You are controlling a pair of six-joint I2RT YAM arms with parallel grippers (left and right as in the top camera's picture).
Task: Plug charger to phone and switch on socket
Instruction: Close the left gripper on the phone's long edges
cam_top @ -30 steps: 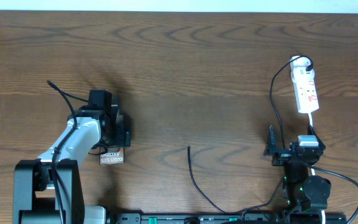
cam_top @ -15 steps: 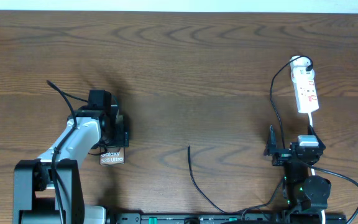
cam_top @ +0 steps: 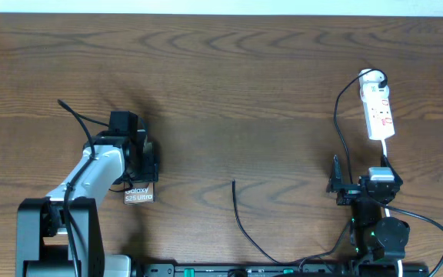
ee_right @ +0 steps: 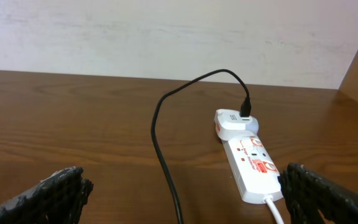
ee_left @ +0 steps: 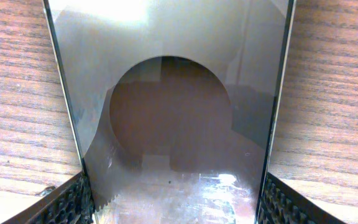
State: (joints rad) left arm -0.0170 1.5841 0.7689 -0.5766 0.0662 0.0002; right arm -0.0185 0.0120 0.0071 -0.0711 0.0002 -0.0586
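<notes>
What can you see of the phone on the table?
The phone is a slim slab with a glossy brownish-grey reflective face, lying flat on the wooden table on the robot's left. White Galaxy S25 Ultra lettering marks its near end. The left arm's fingers flank its long edges; whether they press it is unclear.

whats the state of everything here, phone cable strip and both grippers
phone: flat on the table, charger not in it
charger: tip lying free on the table, away from the phone
socket: on the table, switch position too small to tell
left gripper: straddling the phone's sides, grip unclear
right gripper: open, empty
</notes>
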